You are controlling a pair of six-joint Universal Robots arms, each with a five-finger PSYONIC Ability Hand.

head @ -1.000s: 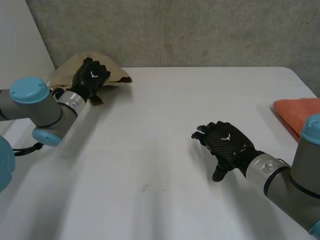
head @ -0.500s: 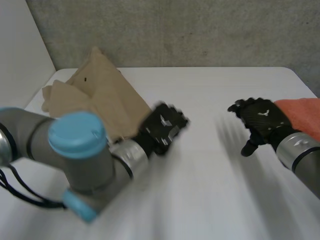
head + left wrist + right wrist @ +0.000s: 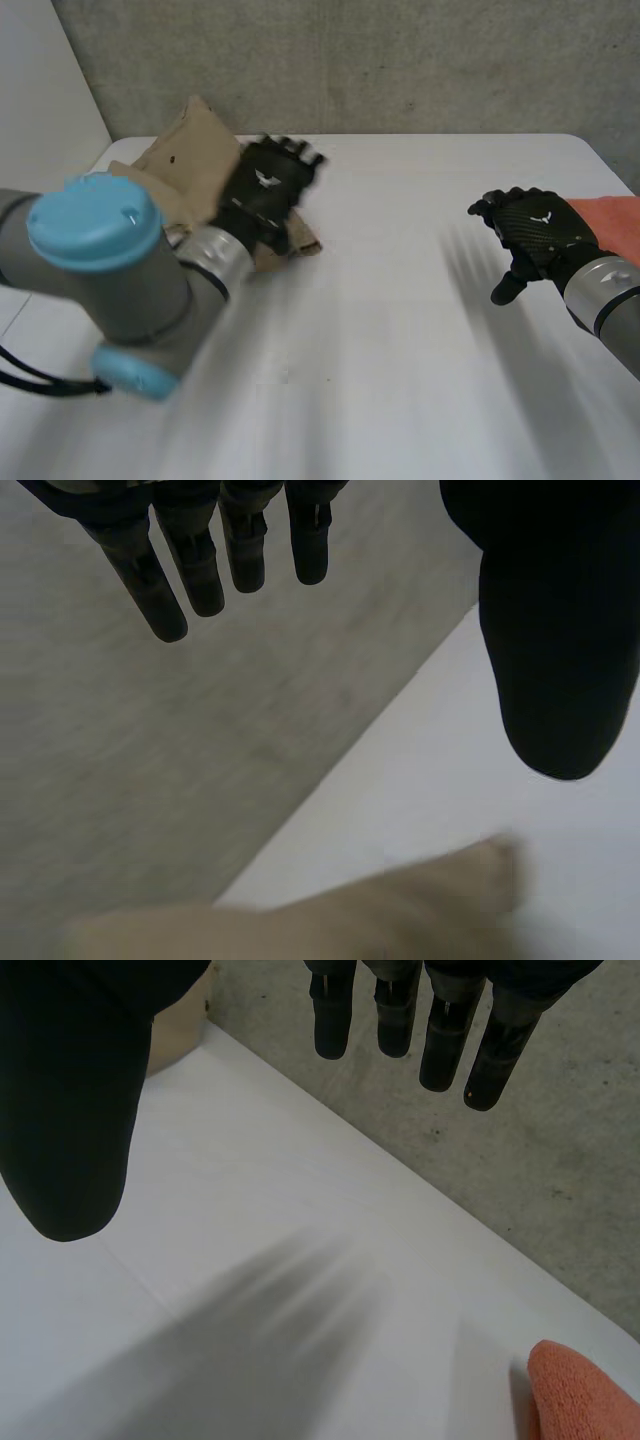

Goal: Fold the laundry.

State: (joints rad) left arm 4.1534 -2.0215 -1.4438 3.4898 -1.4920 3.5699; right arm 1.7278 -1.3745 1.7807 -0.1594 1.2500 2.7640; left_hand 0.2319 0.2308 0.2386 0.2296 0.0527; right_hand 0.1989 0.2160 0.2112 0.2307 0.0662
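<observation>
Left hand (image 3: 265, 190), right hand (image 3: 535, 235), two cloths (image 3: 190, 150) (image 3: 620, 215)

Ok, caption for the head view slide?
Open left hand over the tan cloth, open right hand near the orange cloth.

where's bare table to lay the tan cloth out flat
The wide middle of the table, between the tan cloth and the right hand, is bare, and so is the near side. Crowded: the far left corner, with the tan cloth beneath the open left hand, and the right edge, where the orange cloth lies.
</observation>
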